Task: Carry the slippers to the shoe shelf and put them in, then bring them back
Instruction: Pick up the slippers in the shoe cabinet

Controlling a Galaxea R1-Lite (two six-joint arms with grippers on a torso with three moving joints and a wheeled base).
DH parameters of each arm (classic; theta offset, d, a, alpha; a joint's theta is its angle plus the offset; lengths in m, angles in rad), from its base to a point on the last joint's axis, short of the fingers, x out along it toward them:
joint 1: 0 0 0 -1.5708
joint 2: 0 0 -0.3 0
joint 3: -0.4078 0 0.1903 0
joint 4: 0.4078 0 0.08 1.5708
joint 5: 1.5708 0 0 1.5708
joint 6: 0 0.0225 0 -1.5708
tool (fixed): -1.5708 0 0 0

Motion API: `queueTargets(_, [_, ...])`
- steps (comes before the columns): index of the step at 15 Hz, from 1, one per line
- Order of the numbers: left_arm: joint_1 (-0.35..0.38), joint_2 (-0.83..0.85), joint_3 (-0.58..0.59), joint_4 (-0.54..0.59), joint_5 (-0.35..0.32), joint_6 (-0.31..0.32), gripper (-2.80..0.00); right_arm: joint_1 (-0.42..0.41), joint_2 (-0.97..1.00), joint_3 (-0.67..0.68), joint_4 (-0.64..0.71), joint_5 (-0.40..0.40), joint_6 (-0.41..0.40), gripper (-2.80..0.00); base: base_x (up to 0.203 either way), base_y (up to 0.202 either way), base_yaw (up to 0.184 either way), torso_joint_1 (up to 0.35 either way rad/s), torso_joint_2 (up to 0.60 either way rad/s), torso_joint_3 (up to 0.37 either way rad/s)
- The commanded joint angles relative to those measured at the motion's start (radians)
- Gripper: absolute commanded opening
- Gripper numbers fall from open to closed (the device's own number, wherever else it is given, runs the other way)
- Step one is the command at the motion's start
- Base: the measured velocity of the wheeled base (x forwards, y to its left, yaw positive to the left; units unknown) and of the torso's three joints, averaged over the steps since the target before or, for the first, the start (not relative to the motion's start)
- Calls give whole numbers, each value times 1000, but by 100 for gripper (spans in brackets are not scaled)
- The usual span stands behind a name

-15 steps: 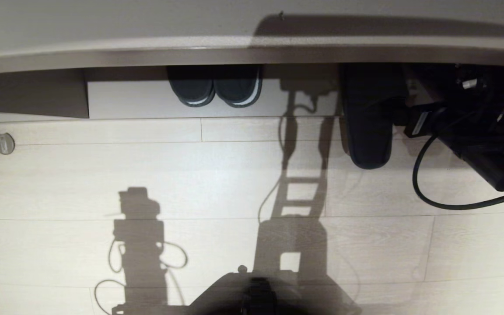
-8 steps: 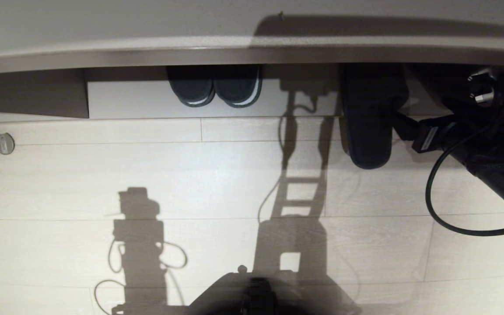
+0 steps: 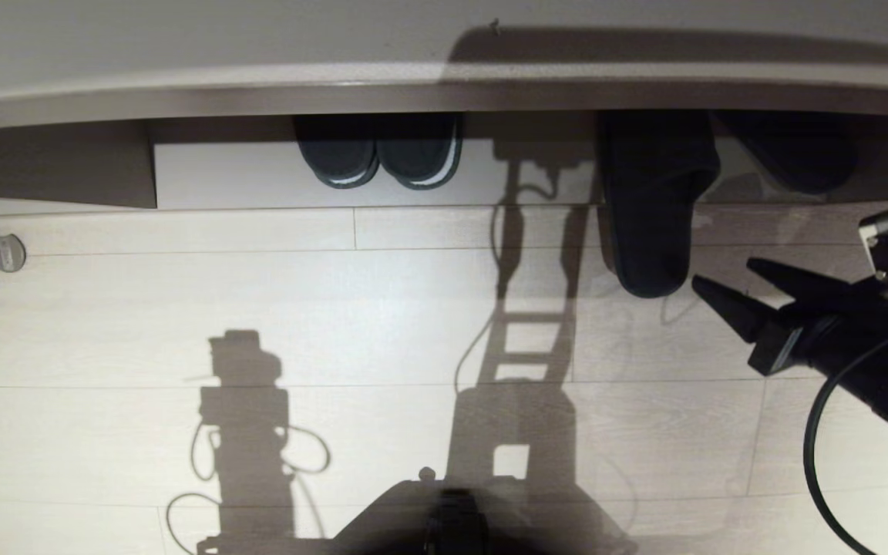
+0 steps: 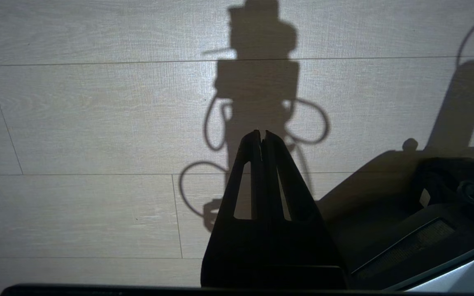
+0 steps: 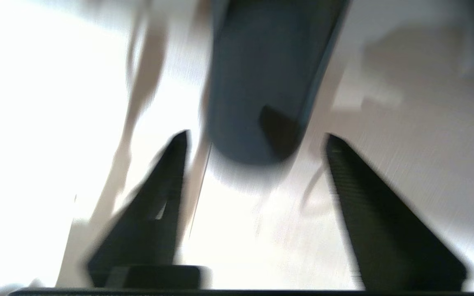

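Right claw (image 3: 729, 285) hung over the floor (image 3: 336, 308) at the near right of the scene, its two black fingers spread apart with nothing between them, the tips aimed toward the heel of the nearer slipper (image 3: 648, 231). In the right wrist view the same slipper (image 5: 261, 82) lay just beyond the parted fingertips (image 5: 177, 144), apart from them. That slipper lay half in the shoe shelf (image 3: 259, 173), toe under the overhanging top and heel out on the boards; its mate (image 3: 795, 154) sat farther right and deeper inside, mostly in shadow. Left claw (image 4: 261, 135) was parked low over bare boards with its fingers pressed together, empty. To do this step well, the right claw would probably need to line up squarely with the slipper's length, straddle the heel edge rather than nudge it sideways, and close only once both fingers were past the rim, since a flat soft sole could slide on the smooth boards. Farther left in the shelf, a darker pair with white sole edges (image 3: 378, 154) should be left alone.
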Motion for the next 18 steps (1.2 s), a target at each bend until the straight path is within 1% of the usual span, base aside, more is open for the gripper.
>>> queueTargets(1, [0, 1, 0, 0, 1, 0, -280, 5, -39, 74, 13, 4, -14, -280, 0, 0, 0, 0, 0, 0])
queueTargets(4, [0, 1, 0, 0, 1, 0, -280, 28, 10, 141, 17, 3, -78, -280, 0, 0, 0, 0, 0, 0])
queueTargets(6, [0, 1, 0, 0, 1, 1, -280, 36, 62, 148, -22, -9, -89, -280, 0, 0, 0, 0, 0, 0])
queueTargets(8, [0, 1, 0, 0, 1, 1, -280, 38, 222, 137, -136, -36, -90, -280, 0, 0, 0, 0, 0, 0])
queueTargets(10, [0, 1, 0, 0, 1, 1, -280, 39, 350, 119, -307, -76, -95, -280, 0, 0, 0, 0, 0, 0])
queueTargets(11, [0, 1, 0, 0, 1, 1, -280, 39, 401, 105, -389, -111, -105, -280, 0, 0, 0, 0, 0, 0])
queueTargets(12, [0, 1, 0, 0, 1, 1, -280, 39, 436, 76, -438, -145, -125, -280, 0, 0, 0, 0, 0, 0])
queueTargets(14, [0, 1, 0, 0, 1, 4, -280, 40, 440, 27, -450, -168, -145, -280, 0, 0, 0, 0, 0, 0])
queueTargets(17, [0, 1, 0, 0, 1, 4, -280, 45, 439, 9, -444, -179, -146, -280, 0, 0, 0, 0, 0, 0])
queueTargets(18, [0, 1, 0, 0, 1, 4, -280, 55, 434, 27, -437, -181, -146, -280, 0, 0, 0, 0, 0, 0])
